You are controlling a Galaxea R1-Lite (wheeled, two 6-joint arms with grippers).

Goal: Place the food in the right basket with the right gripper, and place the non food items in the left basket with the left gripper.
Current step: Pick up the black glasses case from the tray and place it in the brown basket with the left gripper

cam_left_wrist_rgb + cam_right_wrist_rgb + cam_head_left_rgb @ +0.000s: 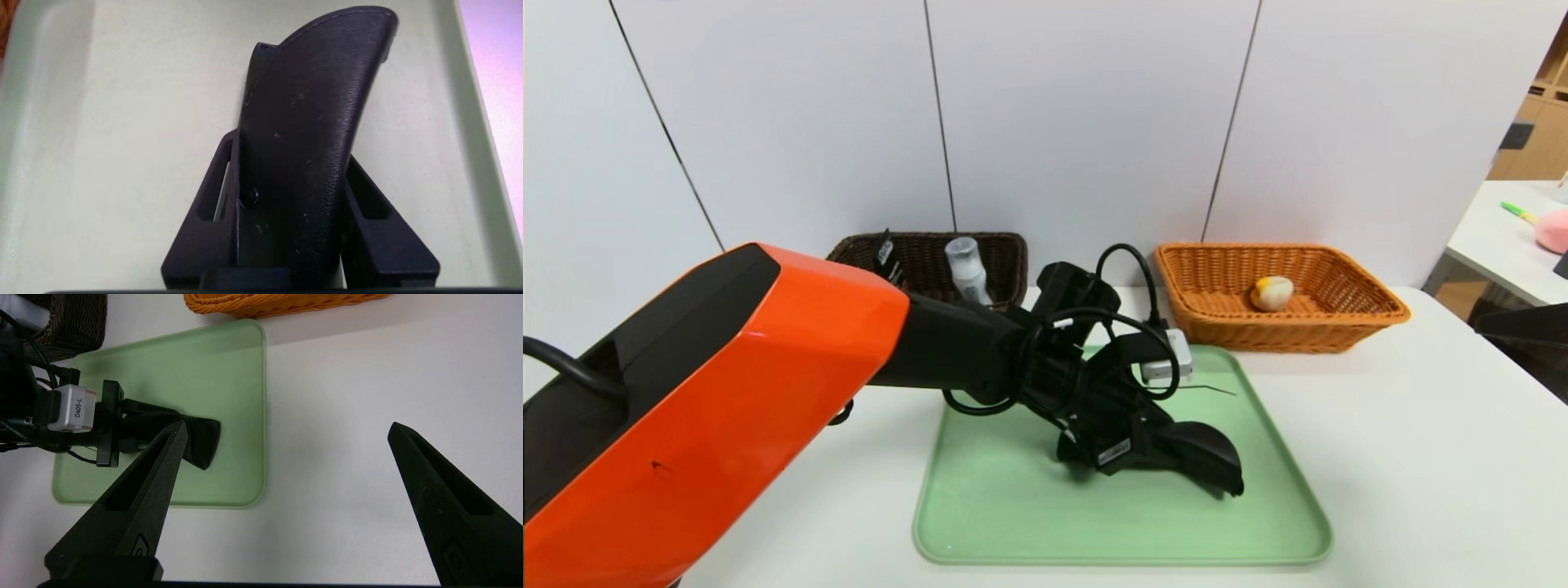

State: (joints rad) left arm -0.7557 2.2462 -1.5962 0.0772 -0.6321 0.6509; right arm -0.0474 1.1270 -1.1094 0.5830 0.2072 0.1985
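My left gripper (1168, 449) reaches down onto the green tray (1013, 506). It is closing on the long black pouch (1209, 457), with a finger on each side of the pouch (310, 102). The pouch's free end sticks out past the fingertips (233, 139), low over the tray floor. The dark brown left basket (1005, 253) holds a white bottle with a grey cap (966, 269) and a dark tube (886, 249). The bun-like food (1272, 292) lies in the orange right basket (1372, 310). My right gripper (287, 425) hangs open over bare white table beside the tray (245, 375), holding nothing.
Both baskets stand along the wall behind the tray. A small white camera box and looping black cables (1168, 359) ride on the left wrist. A second table with a pink object (1553, 230) stands at the far right.
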